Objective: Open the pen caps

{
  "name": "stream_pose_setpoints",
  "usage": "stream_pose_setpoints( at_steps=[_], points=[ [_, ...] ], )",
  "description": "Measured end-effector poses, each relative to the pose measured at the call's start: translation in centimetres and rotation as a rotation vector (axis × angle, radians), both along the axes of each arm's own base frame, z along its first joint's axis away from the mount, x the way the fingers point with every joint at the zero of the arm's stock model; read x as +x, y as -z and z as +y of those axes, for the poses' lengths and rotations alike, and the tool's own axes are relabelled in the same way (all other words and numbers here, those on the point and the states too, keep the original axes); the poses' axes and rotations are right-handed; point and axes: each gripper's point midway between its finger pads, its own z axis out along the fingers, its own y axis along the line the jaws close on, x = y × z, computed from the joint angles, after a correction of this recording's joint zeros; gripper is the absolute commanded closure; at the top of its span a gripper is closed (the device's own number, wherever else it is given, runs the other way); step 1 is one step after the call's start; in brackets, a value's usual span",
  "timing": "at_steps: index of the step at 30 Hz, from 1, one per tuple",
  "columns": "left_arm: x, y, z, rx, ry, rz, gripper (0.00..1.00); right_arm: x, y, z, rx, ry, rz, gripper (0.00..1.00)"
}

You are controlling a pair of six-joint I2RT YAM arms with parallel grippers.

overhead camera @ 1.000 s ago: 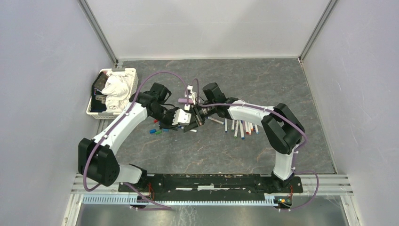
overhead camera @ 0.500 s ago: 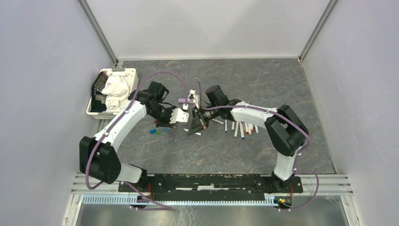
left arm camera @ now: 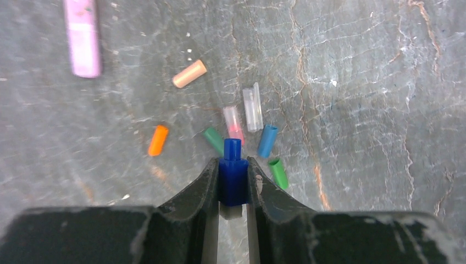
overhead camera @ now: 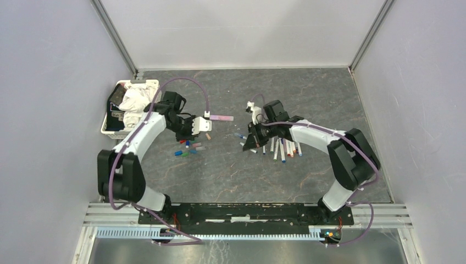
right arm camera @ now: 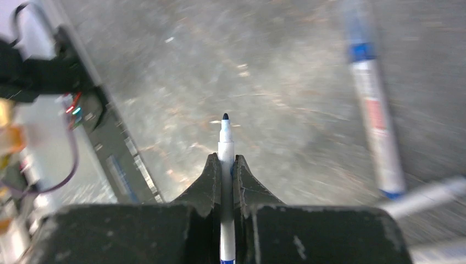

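Now the arms have drawn apart; left gripper (left arm camera: 232, 165) pinches the freed blue cap (left arm camera: 232, 182) above the loose caps (left arm camera: 267, 141); right gripper (right arm camera: 226, 160), well apart from them, clamps the uncapped marker (right arm camera: 225, 135); another pen opened.

No text, number or brand can be read in any view. The marker (right arm camera: 375, 118) at the upper right of the right wrist view carries a reddish print on its white barrel, too blurred to read.
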Motion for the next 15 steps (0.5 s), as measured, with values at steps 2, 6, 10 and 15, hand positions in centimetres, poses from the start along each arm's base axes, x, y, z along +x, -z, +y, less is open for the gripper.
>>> stream_pose_setpoints(
  at_steps=[2, 6, 10, 15],
  points=[
    [0.2, 2.2, 0.0, 0.002, -0.023, 0.043, 0.96, 1.9, -0.2, -1.4, -0.057, 0.091, -0.069, 1.0],
    [0.6, 5.7, 0.1, 0.018, -0.084, 0.114, 0.86, 4.8, -0.1, -4.8, -0.179, 0.271, -0.174, 1.0],
    [1.3, 6.9, 0.2, 0.022, -0.132, 0.134, 0.74, 5.8, 1.5, -7.6, -0.301, 0.392, -0.212, 0.98],
    [1.8, 7.0, 0.1, 0.014, -0.165, 0.129, 0.6, 6.3, 3.2, -9.5, -0.397, 0.472, -0.22, 0.95]
  ],
)
